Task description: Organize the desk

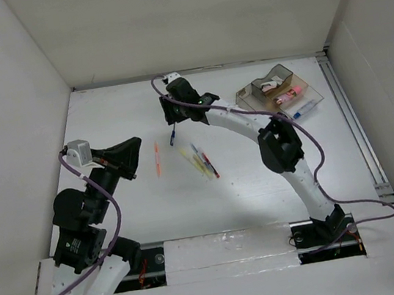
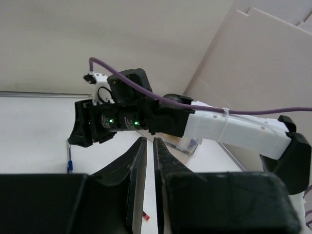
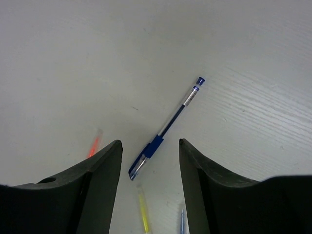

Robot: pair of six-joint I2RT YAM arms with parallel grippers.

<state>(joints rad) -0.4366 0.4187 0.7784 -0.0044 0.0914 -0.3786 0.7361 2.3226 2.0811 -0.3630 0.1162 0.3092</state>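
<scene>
Right now my right gripper (image 3: pixel 150 143) is hovering with its jaws spread, empty, over the blue pen (image 3: pixel 170 122) lying on the desk (image 1: pixel 227 202) (the white top spreading beneath both arms). My left gripper (image 2: pixel 149 140) is hanging pinched closed on nothing, over the left side.

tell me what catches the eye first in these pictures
The right hand hangs open right above a blue pen lying in the middle of the desk. More loose pens lie scattered nearby, while a clear tray at the far right holds a few items. The left hand is shut and empty, off to the left.
</scene>
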